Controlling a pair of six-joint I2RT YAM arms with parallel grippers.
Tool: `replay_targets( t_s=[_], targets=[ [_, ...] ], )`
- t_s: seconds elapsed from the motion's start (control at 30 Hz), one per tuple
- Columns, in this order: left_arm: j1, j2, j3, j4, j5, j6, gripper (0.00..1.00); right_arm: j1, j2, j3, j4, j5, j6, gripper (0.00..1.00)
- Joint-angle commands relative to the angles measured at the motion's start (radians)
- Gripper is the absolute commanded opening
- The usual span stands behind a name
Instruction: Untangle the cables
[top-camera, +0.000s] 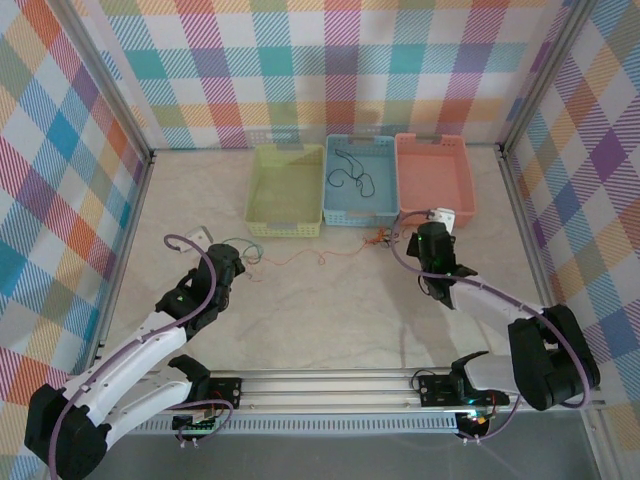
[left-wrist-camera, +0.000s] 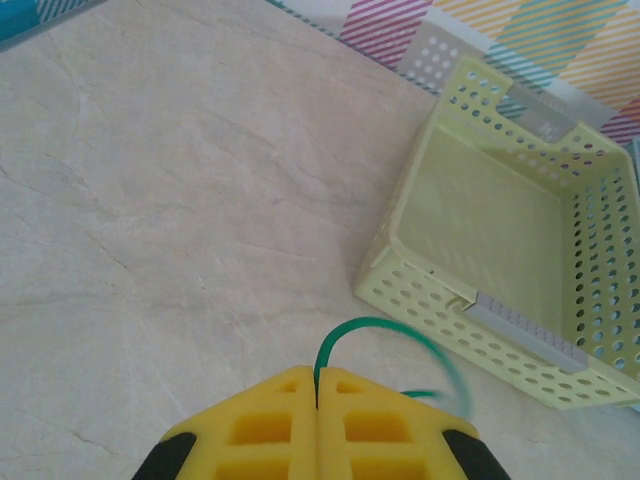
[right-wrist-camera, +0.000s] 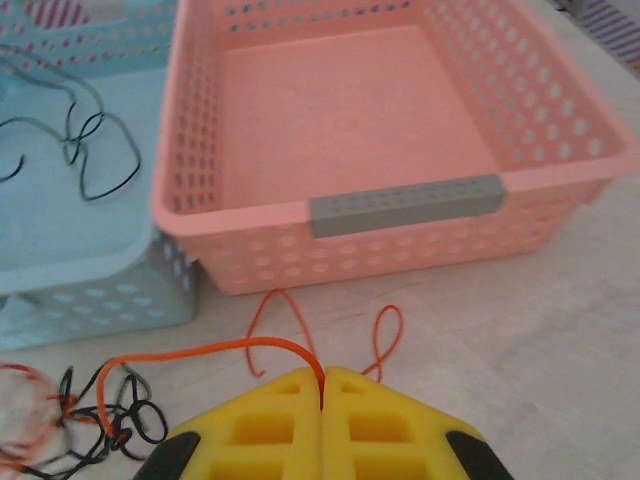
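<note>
My left gripper (left-wrist-camera: 317, 385) is shut on a green cable (left-wrist-camera: 380, 325) that arcs out of its yellow pads toward the yellow-green basket (left-wrist-camera: 450, 325). My right gripper (right-wrist-camera: 323, 380) is shut on an orange cable (right-wrist-camera: 200, 352) just in front of the pink basket (right-wrist-camera: 405, 205). To its left lies a knot of black and red cables (right-wrist-camera: 90, 415). From above, the left gripper (top-camera: 232, 262) and right gripper (top-camera: 432, 238) sit apart, with a thin orange strand (top-camera: 320, 258) on the table between them. A black cable (top-camera: 352, 175) lies inside the blue basket (top-camera: 360, 218).
Three baskets stand side by side at the back: yellow-green (top-camera: 285, 228), blue, pink (top-camera: 470, 180). A small white part is fixed to the left gripper's wrist, and another (top-camera: 442, 214) to the right gripper's. Checked walls enclose the table.
</note>
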Motion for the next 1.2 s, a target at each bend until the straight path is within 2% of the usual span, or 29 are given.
replay_targets(
  t_s=[0.0, 0.37, 0.7, 1.17],
  targets=[
    [0.013, -0.012, 0.04, -0.06, -0.05, -0.022, 0.0, -0.032, -0.041, -0.025, 0.023, 0.047, 0.109, 0.0],
    [0.015, -0.034, 0.039, -0.082, -0.08, -0.036, 0.0, -0.088, -0.089, -0.05, -0.059, 0.1, 0.275, 0.0],
    [0.015, -0.053, 0.037, -0.099, -0.104, -0.049, 0.0, -0.094, -0.1, -0.05, -0.068, 0.106, 0.279, 0.0],
    [0.02, -0.161, 0.05, -0.202, -0.282, -0.074, 0.0, -0.113, -0.117, -0.055, -0.114, 0.148, 0.349, 0.0]
  ],
)
